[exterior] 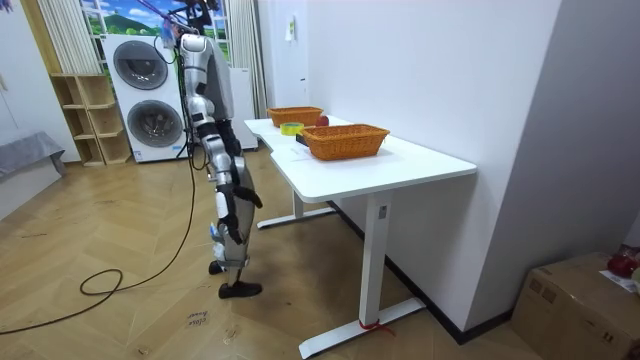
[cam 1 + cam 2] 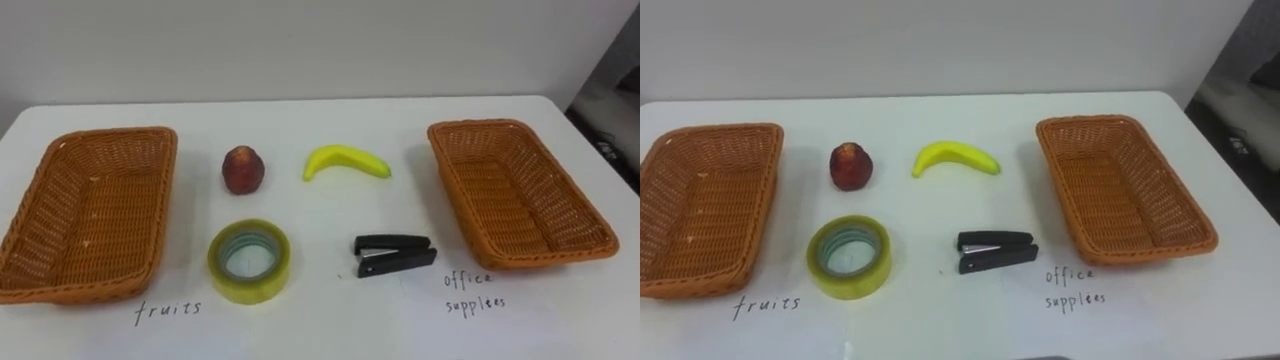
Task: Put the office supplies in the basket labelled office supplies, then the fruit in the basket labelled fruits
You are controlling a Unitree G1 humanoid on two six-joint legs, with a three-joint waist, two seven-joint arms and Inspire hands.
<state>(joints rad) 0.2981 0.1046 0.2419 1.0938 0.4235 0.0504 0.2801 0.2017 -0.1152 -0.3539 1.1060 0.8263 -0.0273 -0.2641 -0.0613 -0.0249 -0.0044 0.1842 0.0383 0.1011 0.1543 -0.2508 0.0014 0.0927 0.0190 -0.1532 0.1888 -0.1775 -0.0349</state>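
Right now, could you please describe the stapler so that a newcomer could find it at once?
On the white table, look between the left basket and the right basket, in the row nearer the robot. The stapler lies right of the tape roll. It is the only black thing there.

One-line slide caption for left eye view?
Red fruit, banana, tape roll and stapler lie unsorted on the table between fruits basket and office supplies basket.

The robot stands upright, facing the table's long edge from the room view's left, both feet on the floor. Its right arm, the one nearer the camera, hangs beside the torso with the forearm angled slightly forward, the right robot hand (image 1: 227,151) low at hip height.
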